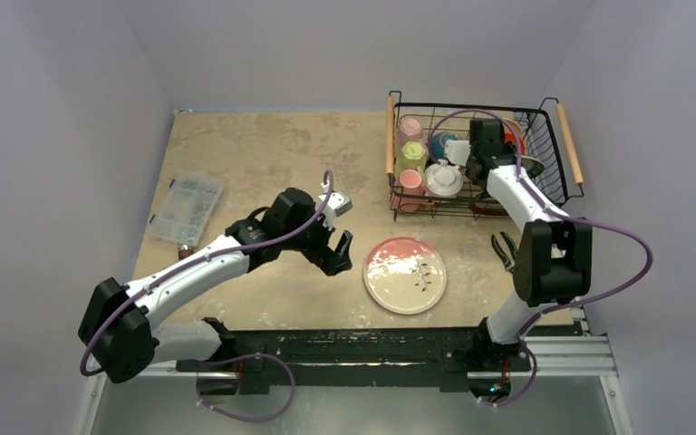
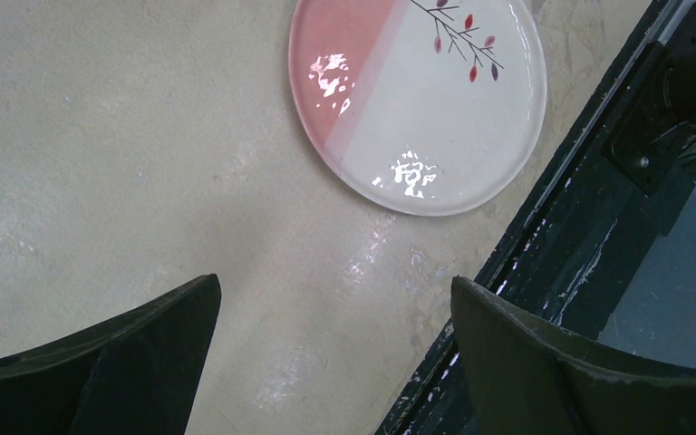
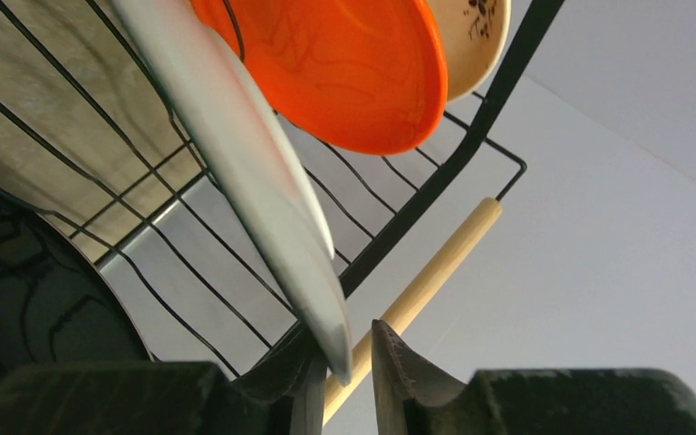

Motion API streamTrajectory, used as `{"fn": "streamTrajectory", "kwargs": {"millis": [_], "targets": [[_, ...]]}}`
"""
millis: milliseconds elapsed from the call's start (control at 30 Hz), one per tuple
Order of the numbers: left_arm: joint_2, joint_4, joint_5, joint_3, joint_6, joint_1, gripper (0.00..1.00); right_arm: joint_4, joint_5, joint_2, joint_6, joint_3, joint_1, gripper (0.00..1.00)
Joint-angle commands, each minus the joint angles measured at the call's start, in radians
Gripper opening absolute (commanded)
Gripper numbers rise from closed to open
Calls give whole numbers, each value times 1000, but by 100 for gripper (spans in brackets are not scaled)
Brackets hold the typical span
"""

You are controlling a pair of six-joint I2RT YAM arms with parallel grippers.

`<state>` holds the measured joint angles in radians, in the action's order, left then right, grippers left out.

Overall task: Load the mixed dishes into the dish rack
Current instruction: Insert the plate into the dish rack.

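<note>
Nearly done: one pink plate (image 1: pixel 405 275) is waiting.
We are slotting a white plate (image 3: pixel 236 154) into the rack (image 1: pixel 569 143), grip of the right pincer (image 3: pixel 344 353) unclear; the left pincer (image 2: pixel 335 285) is hovering spread.

Beige table (image 1: pixel 263 154): plate (image 1: pixel 405 275) just right of left gripper (image 1: pixel 337 254), clear box (image 1: pixel 187 208) far left, pliers (image 1: pixel 506 251), dish rack (image 1: pixel 458 107) around right gripper (image 3: pixel 349 362)

Pink-and-cream plate (image 2: pixel 417 109), top out of view
</note>
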<state>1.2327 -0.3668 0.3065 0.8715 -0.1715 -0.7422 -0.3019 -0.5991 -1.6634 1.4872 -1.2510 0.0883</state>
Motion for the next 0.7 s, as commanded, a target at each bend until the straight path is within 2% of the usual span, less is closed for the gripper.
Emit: {"fn": "streamTrajectory", "kwargs": {"millis": [0, 300, 667], "targets": [[-2, 32, 6, 21, 20, -2, 97, 76, -37, 2, 16, 9, -10, 26], [4, 34, 9, 23, 19, 0, 97, 241, -127, -13, 5, 3, -47, 36], [9, 28, 10, 24, 19, 7, 97, 334, -166, -65, -73, -62, -68, 44]]}}
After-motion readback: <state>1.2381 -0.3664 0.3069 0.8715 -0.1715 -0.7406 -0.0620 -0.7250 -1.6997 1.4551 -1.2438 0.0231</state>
